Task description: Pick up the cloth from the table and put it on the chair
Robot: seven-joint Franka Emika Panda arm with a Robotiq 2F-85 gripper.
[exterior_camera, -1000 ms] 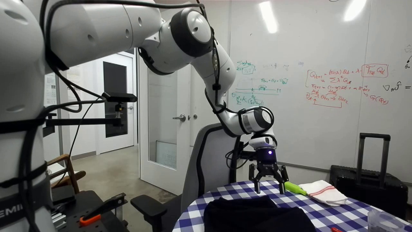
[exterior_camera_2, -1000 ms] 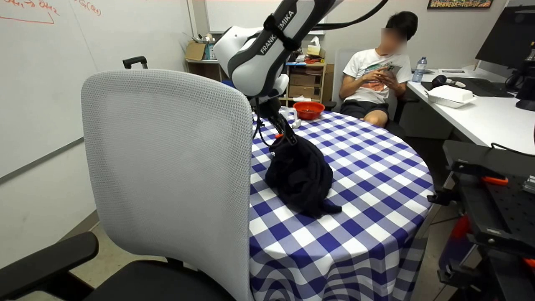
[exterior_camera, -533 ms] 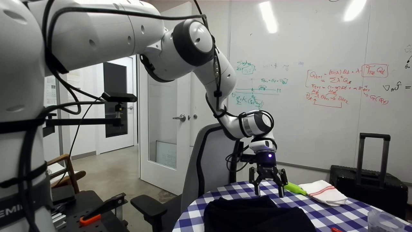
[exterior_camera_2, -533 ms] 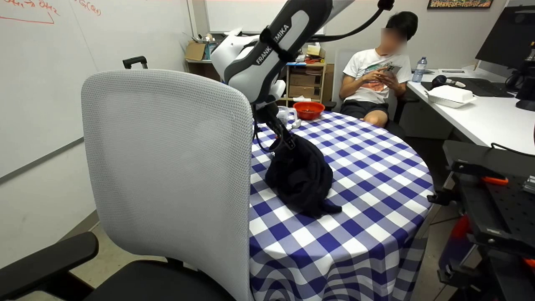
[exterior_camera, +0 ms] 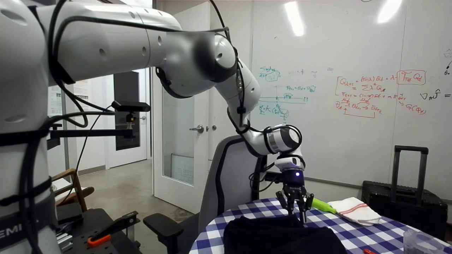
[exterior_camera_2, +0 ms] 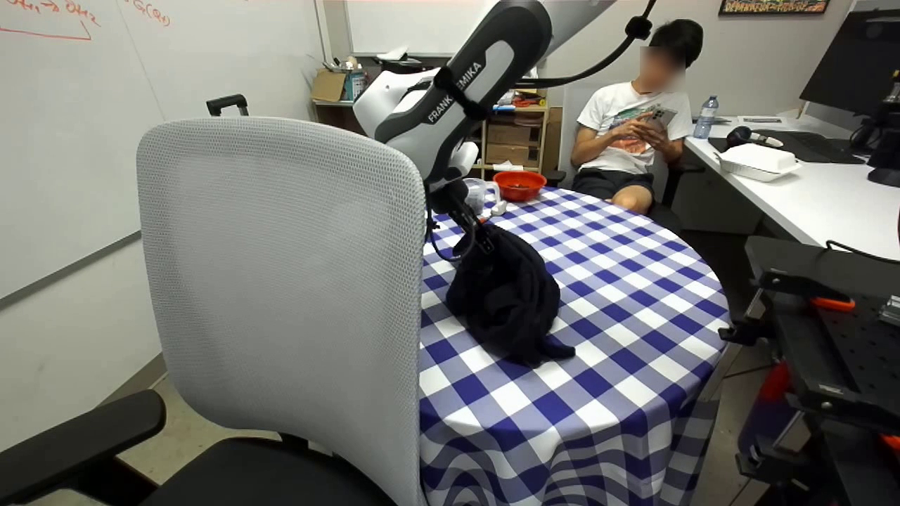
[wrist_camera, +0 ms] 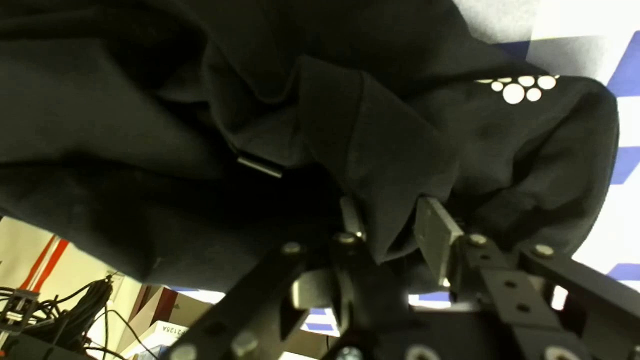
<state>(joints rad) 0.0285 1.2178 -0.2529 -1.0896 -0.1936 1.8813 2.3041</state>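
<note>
The dark cloth (exterior_camera_2: 506,302) is lying in a crumpled heap, the table (exterior_camera_2: 619,281) spreading out beneath it and the chair (exterior_camera_2: 281,267) standing near it, backrest toward it. Over one end of it the gripper (wrist_camera: 390,218) is hanging, fingers (wrist_camera: 435,240) standing partly apart and straddling a raised fold; whether they are pressing on it, I am unable to tell. I am judging the fabric soft, limp and fairly thick, light enough to lift, not fragile and hardly slippery (a small bright strip (wrist_camera: 260,167) is showing among its folds, perhaps a fastening, and is probably offering a poorer hold). That raised fold is looking like the right place for taking hold, deep rather than shallow, since the loose rest of the heap is likely going to be sagging and dragging.
</note>
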